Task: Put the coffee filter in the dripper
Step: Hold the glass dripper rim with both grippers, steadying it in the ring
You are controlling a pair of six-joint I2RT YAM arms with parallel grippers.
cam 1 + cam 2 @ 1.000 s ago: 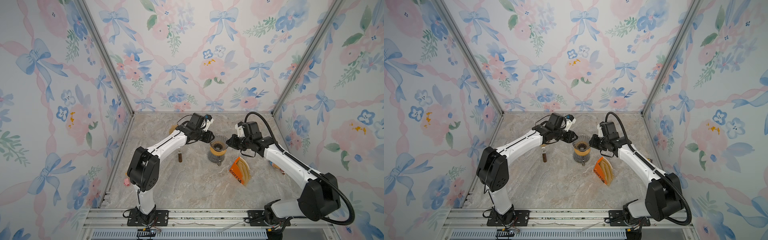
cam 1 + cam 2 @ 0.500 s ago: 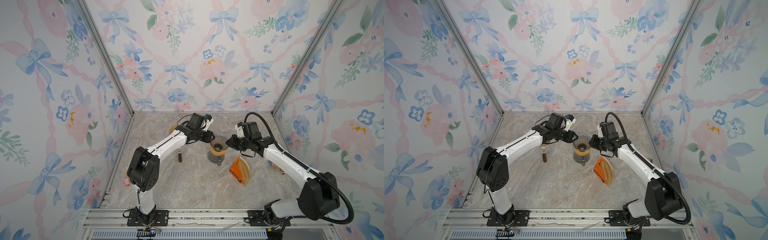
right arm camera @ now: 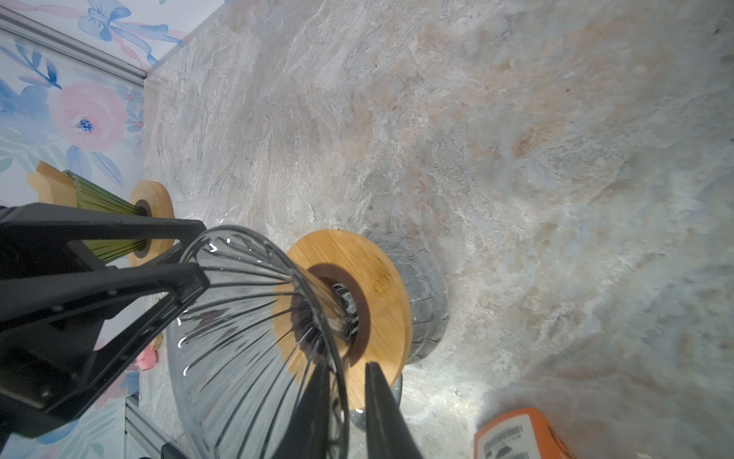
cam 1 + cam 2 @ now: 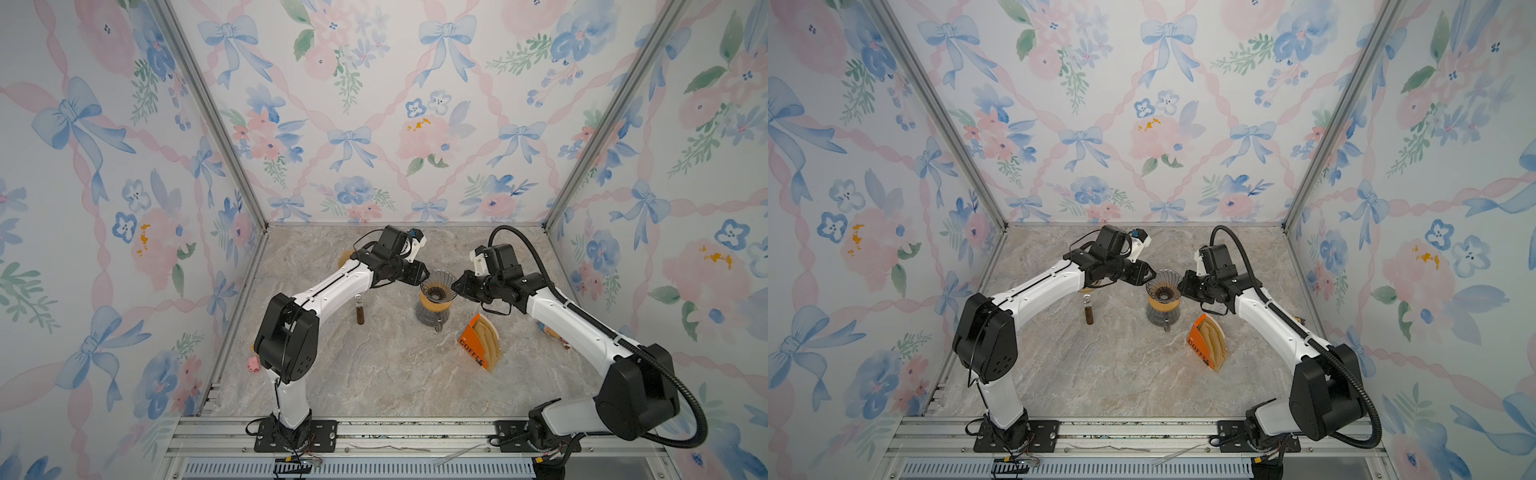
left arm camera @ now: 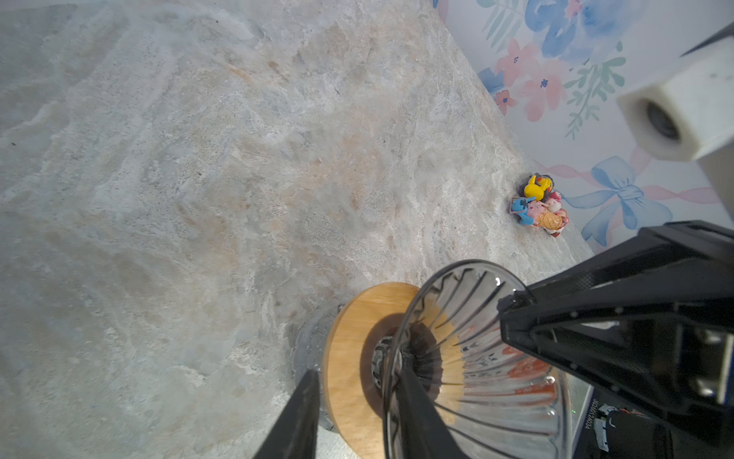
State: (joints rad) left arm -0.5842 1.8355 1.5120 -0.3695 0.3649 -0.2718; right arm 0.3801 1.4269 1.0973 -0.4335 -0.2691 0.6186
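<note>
**Item 1: coffee filters** [image 4: 489, 338]. Tan paper cones, stacked and fanned in an orange sleeve [image 4: 468, 341]. The sleeve lies on the table [image 4: 374, 374], near the carafe on my right arm's side and well apart from both my grippers. I hold none of them.
- Handling, as I judge it: very light, thin and limp, easily creased. The sheets are nested, so several may lift together.
- Best hold: the fanned paper edge standing out of the sleeve's open end, pinched narrowly on a single sheet.

**Item 2: dripper** [image 4: 436, 286]. Clear ribbed glass cone, empty, standing upright in a wooden collar [image 5: 349, 349] on a glass carafe [image 4: 432, 319] at mid-table.
- Handling, as I judge it: stiff, slick and breakable. It seems only to rest on the collar, so a sideways push could tip it.

**Item 3: left gripper** [image 4: 422, 276]. The jaws stand partly apart and straddle the dripper's rim. One finger is inside the cone and the other outside, with a clear gap on the outer side. It clamps nothing.

**Item 4: right gripper** [image 4: 456, 286]. It is at the opposite rim with the jaws only slightly apart and the glass wall between them. I see no firm pinch.

**Item 5: green dripper** [image 3: 99, 202]. It stands by the back wall with paper showing at its top, and is not in use.
</note>
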